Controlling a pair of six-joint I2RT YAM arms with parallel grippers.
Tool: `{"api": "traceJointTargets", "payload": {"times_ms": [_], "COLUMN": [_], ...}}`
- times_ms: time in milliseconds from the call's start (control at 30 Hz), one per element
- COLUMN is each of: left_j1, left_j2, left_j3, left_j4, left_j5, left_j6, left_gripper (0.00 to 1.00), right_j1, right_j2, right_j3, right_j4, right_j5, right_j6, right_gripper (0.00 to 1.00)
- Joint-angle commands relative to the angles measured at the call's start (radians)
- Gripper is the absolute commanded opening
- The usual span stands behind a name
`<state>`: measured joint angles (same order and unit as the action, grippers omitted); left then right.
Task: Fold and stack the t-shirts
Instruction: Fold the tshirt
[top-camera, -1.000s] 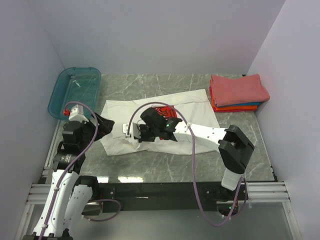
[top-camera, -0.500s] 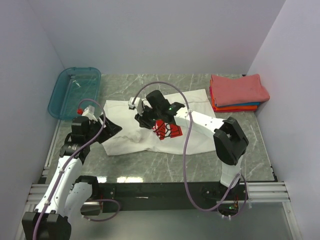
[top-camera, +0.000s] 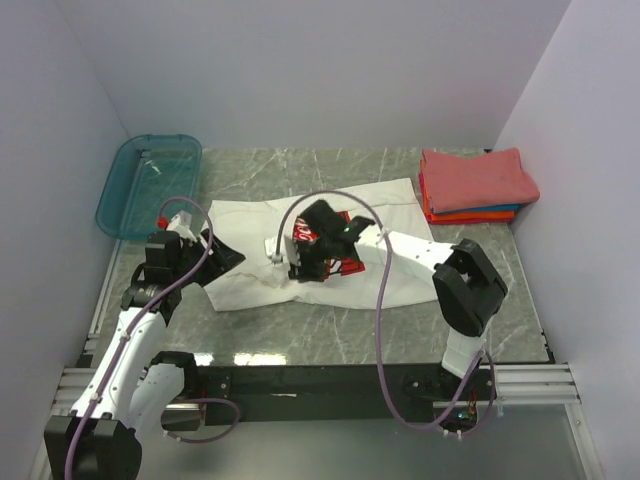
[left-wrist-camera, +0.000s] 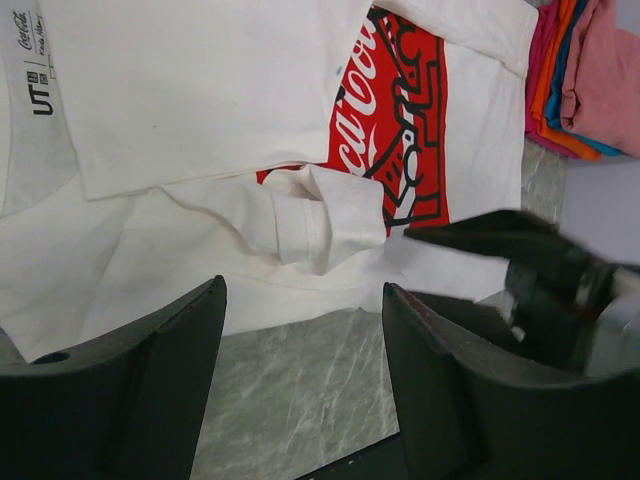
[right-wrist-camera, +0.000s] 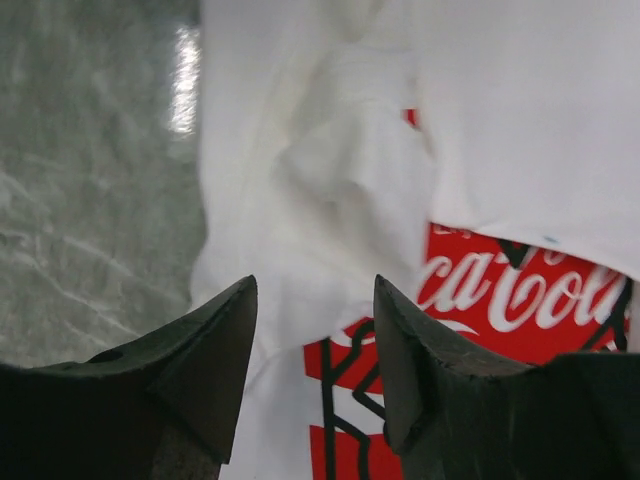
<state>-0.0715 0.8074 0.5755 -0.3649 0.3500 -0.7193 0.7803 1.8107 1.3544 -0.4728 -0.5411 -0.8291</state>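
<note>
At the centre of the surface (top-camera: 330, 322), the right tool (top-camera: 298, 264) hangs just over the tee (top-camera: 385, 205). Its fingers are spread and hold nothing; the right wrist view shows only rumpled white cloth and part of the red print (left-wrist-camera: 400, 130) below the gap. The left tool (top-camera: 216, 260), likewise spread and empty, sits at the tee's left edge and is aimed across it. From its wrist view a bunched fold (left-wrist-camera: 320, 215), probably a sleeve, lies on the cloth beside the print.

The tee lies across the middle of the surface, partly doubled over and creased, not yet a tidy rectangle. The step in hand is judged to be the folding of this tee. The next move calls for each tool to close on a clean edge or corner, not on the bunched cloth, so that the layers can be drawn flat before the fold is carried over.

A stack (top-camera: 475, 180) of folded tees, coral on top with orange and blue beneath, waits at the far right corner, well apart. A teal bin (top-camera: 150, 185) stands at the far left. The surface is grey-green marble pattern, enclosed by plain pale walls (top-camera: 330, 70).
</note>
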Motion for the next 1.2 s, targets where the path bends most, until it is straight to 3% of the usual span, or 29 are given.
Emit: {"api": "traceJointTargets", "payload": {"times_ms": [0, 233, 667, 867, 1000, 1167], "left_j1": [-0.004, -0.004, -0.004, -0.004, -0.004, -0.004], "left_j2": [-0.034, -0.097, -0.108, -0.106, -0.100, -0.079], "left_j3": [0.030, 0.047, 0.044, 0.041, 0.038, 0.020], "left_j4": [0.012, -0.023, -0.020, -0.019, -0.009, 0.018], "left_j5": [-0.028, -0.071, -0.062, -0.055, -0.051, -0.029], "left_j6": [0.003, 0.003, 0.012, 0.015, 0.012, 0.000], "left_gripper": [0.69, 0.69, 0.70, 0.70, 0.70, 0.69], "right_j1": [0.072, 0.178, 0.218, 0.214, 0.189, 0.130], "right_j2": [-0.079, -0.008, 0.082, 0.096, 0.079, 0.073], "right_j3": [-0.086, -0.107, -0.072, -0.023, 0.014, 0.067], "right_j4": [0.167, 0.394, 0.428, 0.373, 0.333, 0.293], "right_j5": [0.151, 0.418, 0.471, 0.405, 0.330, 0.244], "right_j6": [-0.200, -0.240, -0.262, -0.179, -0.087, 0.066], "right_gripper": [0.58, 0.59, 0.57, 0.32, 0.09, 0.04]}}
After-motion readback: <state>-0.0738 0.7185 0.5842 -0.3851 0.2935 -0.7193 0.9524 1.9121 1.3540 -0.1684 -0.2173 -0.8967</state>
